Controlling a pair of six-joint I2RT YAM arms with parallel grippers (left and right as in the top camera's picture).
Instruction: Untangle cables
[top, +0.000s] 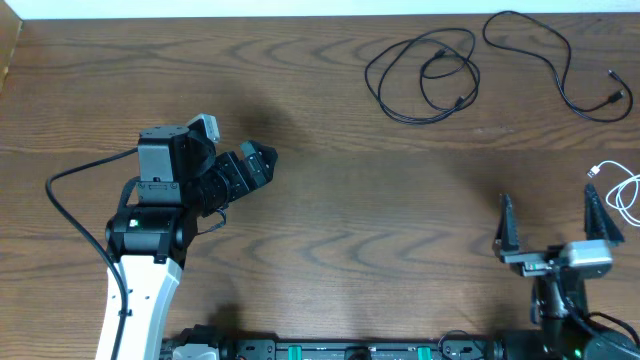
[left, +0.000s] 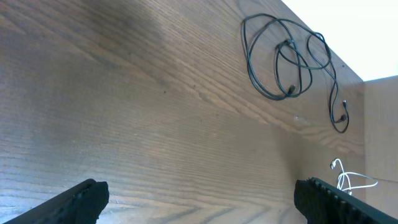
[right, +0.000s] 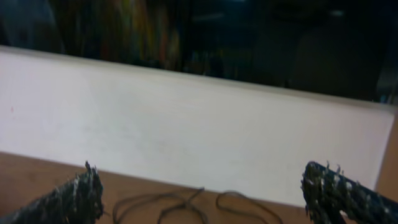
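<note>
The wooden counter (top: 350, 200) carries both arms at its near side: the left claw (top: 262, 168) is spread wide left of centre, and the right claw (top: 551, 215) is likewise spread at the near right. One black cable (top: 423, 72) lies in overlapping loops at the far right of centre, with a second black cable (top: 560, 85) trailing loosely just beside it. A shorter white cable (top: 625, 190) is bunched at the right edge, near the right claw.

Open tabletop (top: 350, 200) lies before the far-right cables (top: 424, 70).
</note>
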